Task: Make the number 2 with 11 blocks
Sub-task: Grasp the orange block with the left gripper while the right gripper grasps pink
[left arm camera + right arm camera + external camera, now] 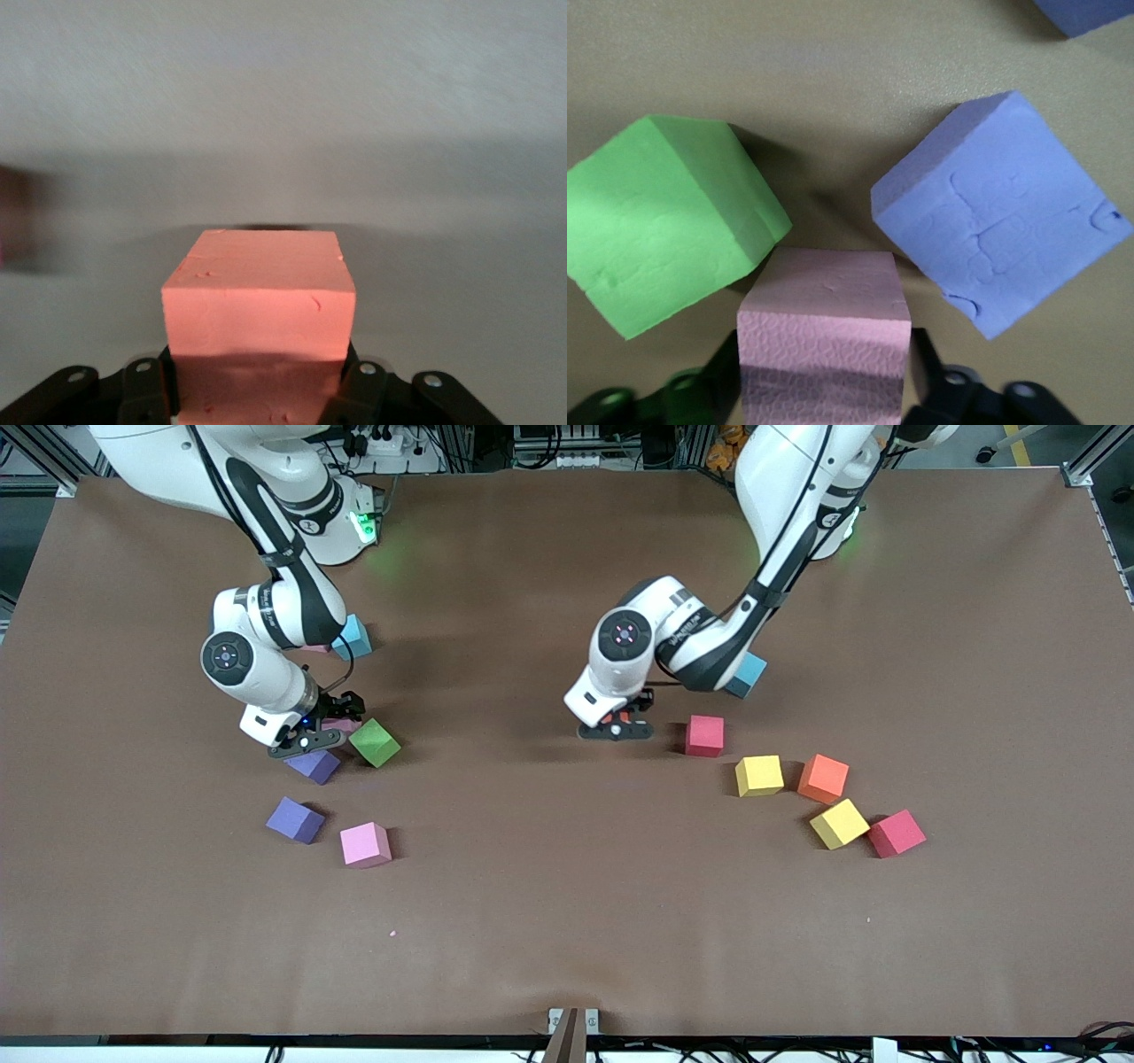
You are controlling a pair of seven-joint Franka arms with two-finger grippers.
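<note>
My left gripper (618, 724) is low over the table's middle, shut on an orange block (259, 297); its fingers (144, 382) press the block's sides. My right gripper (312, 733) is down at the right arm's end, closing on a pink block (824, 323). That block sits between a green block (375, 742) and a purple block (313, 765). Nearer the front camera lie another purple block (295, 819) and a pink block (366, 844). Toward the left arm's end lie two crimson blocks (705, 735) (897, 833), two yellow blocks (759, 775) (839, 823) and an orange block (823, 778).
A light-blue cube (353, 638) sits under the right arm's forearm and another light-blue cube (746, 675) under the left arm's forearm. The brown table mat (549, 903) stretches bare toward the front camera.
</note>
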